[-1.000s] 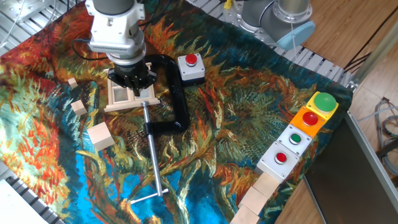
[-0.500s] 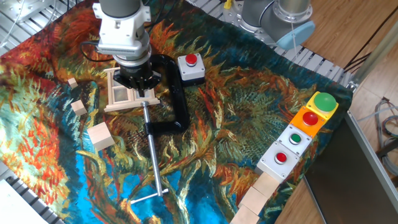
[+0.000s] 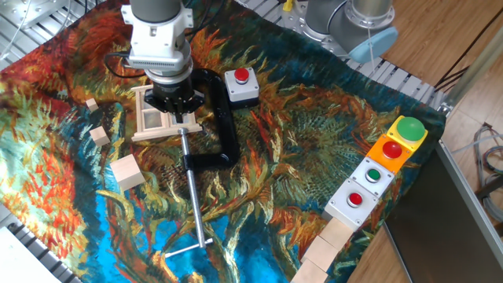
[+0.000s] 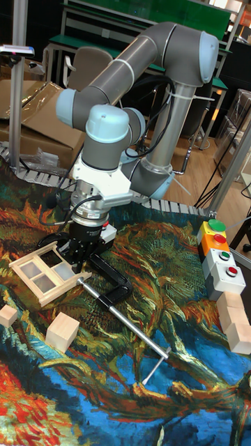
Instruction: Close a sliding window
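The small pale wooden sliding window (image 3: 161,119) (image 4: 47,271) lies flat on the painted-cloth surface (image 3: 275,165), beside a black C-clamp (image 3: 220,126). The hand (image 3: 174,106) (image 4: 81,254) sits low over its right end; whether its fingers grip anything cannot be told.

Fixed view: a raised camera looks steeply down across the counter draped in a painted-pattern cloth (image 3: 299,165), from fairly near, cropping the arm above its wrist. Tall fixed view: a lower camera stands at the counter's same side, facing the grey UR5 arm (image 4: 132,77) and the workshop behind. Both share the black metal clamp with its silver screw rod (image 3: 206,149) (image 4: 115,275) and the row of coloured push-button boxes (image 3: 377,169) (image 4: 217,254).
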You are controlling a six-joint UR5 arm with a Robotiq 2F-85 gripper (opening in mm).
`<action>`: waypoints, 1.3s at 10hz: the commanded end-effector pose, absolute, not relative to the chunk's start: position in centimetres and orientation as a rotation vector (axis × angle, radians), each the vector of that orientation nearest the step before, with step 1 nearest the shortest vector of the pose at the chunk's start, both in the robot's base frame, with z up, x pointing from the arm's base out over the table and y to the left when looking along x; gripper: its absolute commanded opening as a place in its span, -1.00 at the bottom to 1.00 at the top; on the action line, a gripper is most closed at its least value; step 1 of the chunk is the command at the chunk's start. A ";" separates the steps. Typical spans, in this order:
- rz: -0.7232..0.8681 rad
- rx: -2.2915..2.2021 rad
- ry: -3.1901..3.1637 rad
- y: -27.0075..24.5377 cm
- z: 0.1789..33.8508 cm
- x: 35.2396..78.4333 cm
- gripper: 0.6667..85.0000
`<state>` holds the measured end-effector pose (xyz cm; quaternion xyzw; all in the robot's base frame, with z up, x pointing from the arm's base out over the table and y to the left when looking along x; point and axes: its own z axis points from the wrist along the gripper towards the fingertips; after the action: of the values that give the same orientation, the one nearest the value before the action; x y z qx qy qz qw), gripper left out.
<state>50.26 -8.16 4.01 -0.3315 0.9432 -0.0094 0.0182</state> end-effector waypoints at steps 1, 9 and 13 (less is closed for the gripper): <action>-0.021 -1.057 2.913 -9.6 3.3 49.7 -0.98; 0.049 -0.994 2.906 -9.0 3.2 49.4 -0.98; 0.019 -1.013 2.921 -9.7 2.2 48.3 -0.98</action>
<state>48.64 -9.54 2.52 -0.3291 0.9439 0.0067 0.0251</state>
